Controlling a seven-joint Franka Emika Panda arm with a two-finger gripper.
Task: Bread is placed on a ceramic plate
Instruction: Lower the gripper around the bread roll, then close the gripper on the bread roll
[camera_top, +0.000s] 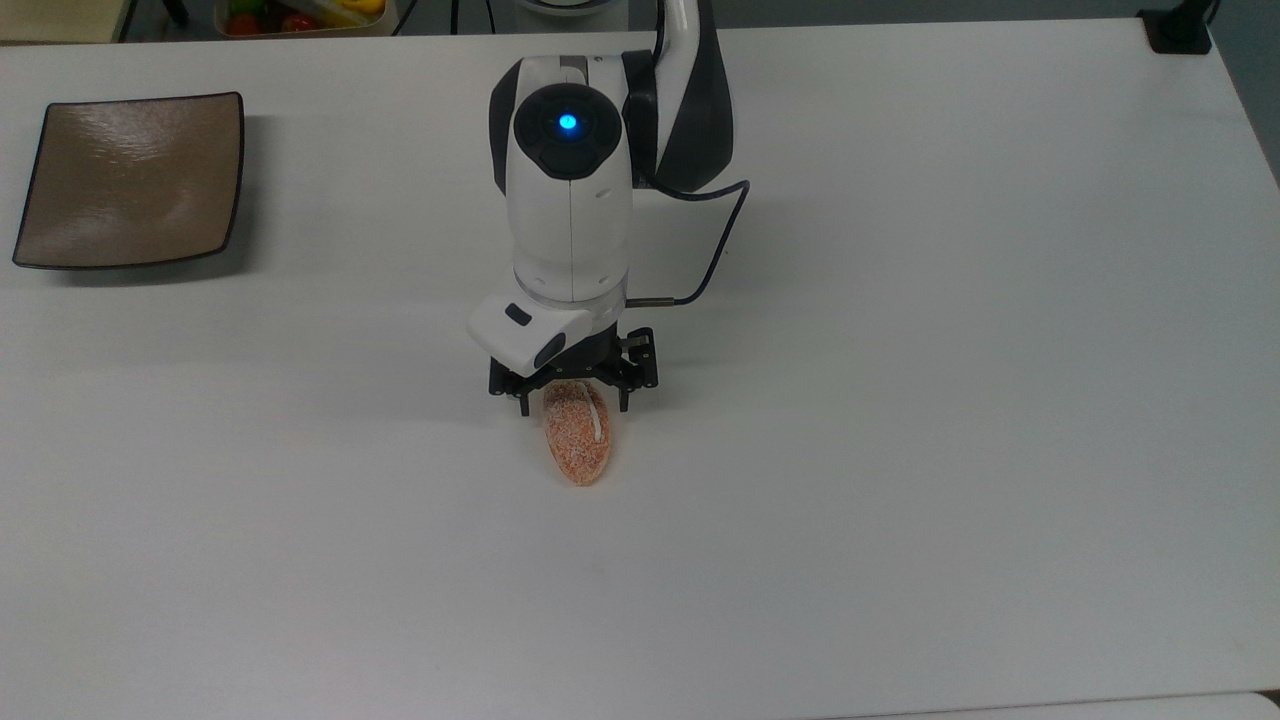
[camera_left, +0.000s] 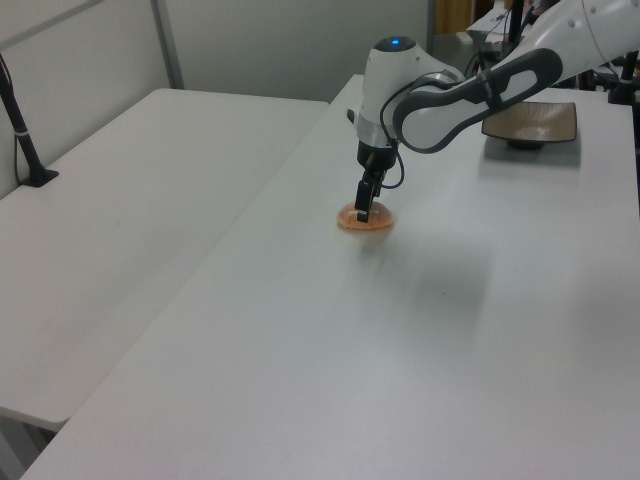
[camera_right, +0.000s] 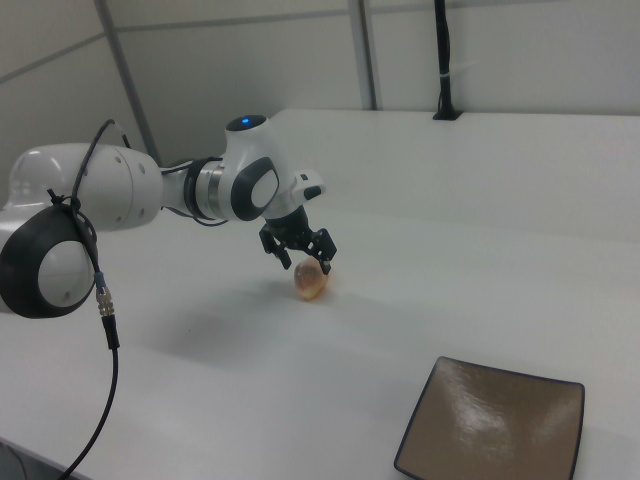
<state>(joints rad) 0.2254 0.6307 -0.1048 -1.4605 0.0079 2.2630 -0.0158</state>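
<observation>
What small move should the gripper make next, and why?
Probably close the fingers. The open gripper already straddles the near end of the bread, which lies on the table, far from the plate.

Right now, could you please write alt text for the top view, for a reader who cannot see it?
A white robot arm's open gripper straddles the far end of a small orange-brown bread lying on a white table. A square brown ceramic plate sits bare at the top view's upper left, well apart from the bread.
</observation>
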